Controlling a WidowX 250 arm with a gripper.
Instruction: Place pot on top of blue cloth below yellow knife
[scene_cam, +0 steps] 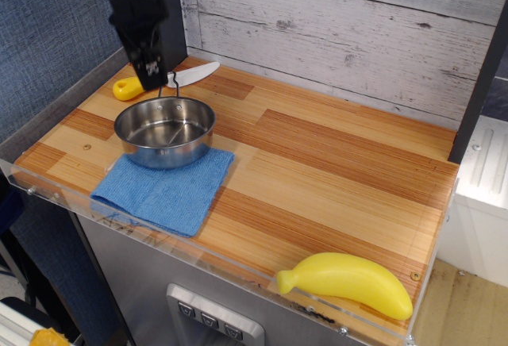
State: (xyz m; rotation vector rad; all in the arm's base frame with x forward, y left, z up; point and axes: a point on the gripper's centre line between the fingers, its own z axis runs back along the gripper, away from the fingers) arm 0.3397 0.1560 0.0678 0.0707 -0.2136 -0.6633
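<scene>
**Pot on cloth, end effector clear above**

Pot (165, 131) sits on the far edge of the blue cloth (163, 189), nearer than the yellow knife (163, 81). End effector (151, 69) hangs above the pot's far rim, holding nothing; jaw opening cannot be told.

The pot (165, 130) is shiny silver steel, its inside mirroring grey and pale streaks. Under it lies the blue cloth (163, 190) — a soft light blue, plain, with a faint terry nap. The yellow knife (163, 81) has a bright yellow handle and a white blade. The tabletop (333, 179) is striped wood — bands of honey, orange-brown and pale tan. Near the front edge the banana (347, 282) is plain yellow all over. The back wall (349, 28) is whitewashed grey planks with dark knots. The left wall (44, 36) is a woven blue-grey. The gripper (148, 67) is black.
</scene>
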